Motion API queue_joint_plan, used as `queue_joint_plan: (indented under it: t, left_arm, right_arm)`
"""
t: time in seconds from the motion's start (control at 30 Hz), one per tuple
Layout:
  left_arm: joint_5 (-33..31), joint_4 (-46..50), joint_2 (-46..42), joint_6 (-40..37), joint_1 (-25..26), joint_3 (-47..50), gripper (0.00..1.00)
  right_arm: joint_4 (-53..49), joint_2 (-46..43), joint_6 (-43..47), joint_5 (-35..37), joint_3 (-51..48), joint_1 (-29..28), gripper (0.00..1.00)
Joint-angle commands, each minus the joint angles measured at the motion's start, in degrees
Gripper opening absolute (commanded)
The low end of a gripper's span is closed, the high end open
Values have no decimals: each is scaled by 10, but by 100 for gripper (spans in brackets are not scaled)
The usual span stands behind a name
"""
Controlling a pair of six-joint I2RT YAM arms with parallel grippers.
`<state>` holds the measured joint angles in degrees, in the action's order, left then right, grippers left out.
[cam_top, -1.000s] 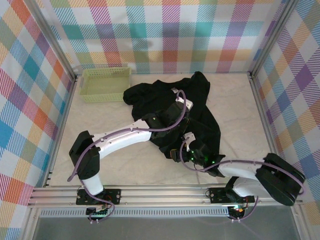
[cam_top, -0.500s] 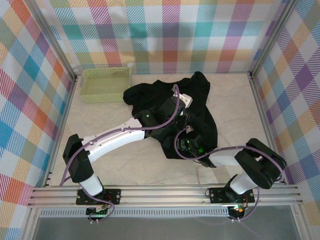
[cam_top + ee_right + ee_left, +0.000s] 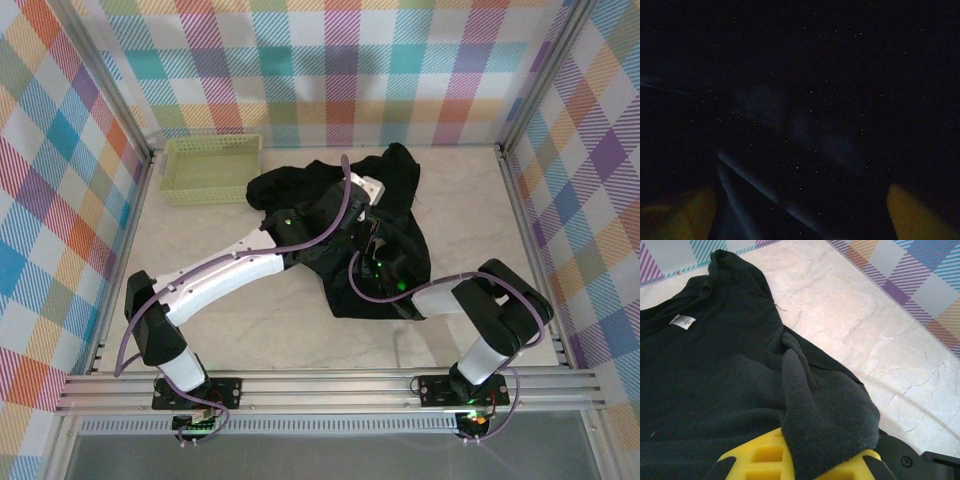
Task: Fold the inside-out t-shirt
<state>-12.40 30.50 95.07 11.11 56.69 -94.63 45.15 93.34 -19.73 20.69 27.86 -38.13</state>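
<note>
The inside-out t-shirt lies crumpled on the counter, in the middle and toward the far wall. It is close to the right of the pale green basket, which stands in the far left corner; whether the two touch cannot be told.

Both arms reach in over the black cloth. The left end effector sits above the shirt's middle. In the left wrist view its yellow fingers are clenched on a raised fold of the shirt, which drapes over and between them. Beyond that fold the cloth spreads flatter across the counter, with the small white tag showing at the far left and bare marbled surface to the right.

The right end effector rests just on the near side of the left one, low over the shirt's near half. In the right wrist view its fingers stand wide apart at the lower corners, released, and dark cloth lies across the gap between them, very close to the lens. The view is too dark to tell whether the cloth presses against either finger
</note>
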Motion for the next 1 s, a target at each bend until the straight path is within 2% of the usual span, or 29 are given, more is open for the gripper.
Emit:
queue_joint_plan:
  t: [0.0, 0.1, 0.2, 0.33, 0.43, 0.7, 0.97]
  left_arm:
    - [14, 11, -26, 5, -4, -27, 0]
    - [25, 11, -30, 4, -4, -32, 0]
    - [22, 17, -30, 3, -4, -40, 0]
    - [49, 24, -23, 8, -4, -58, 0]
    - [80, 35, -10, 17, -3, -89, 0]
    - [98, 50, 19, 33, 3, -162, 0]
    - [104, 70, 37, 36, 36, -237, 0]
  right_arm:
    - [18, 9, -2, 10, 27, 18, 89]
    - [38, 10, -48, -50, 21, 57, 89]
    - [36, 6, -40, -74, 29, 63, 89]
    - [-33, 10, -27, -64, 76, 62, 89]
    - [-46, 23, -23, -57, 103, 62, 90]
    - [-133, 92, -34, -19, 229, 63, 93]
    - [-310, 173, -141, -76, 390, 107, 93]
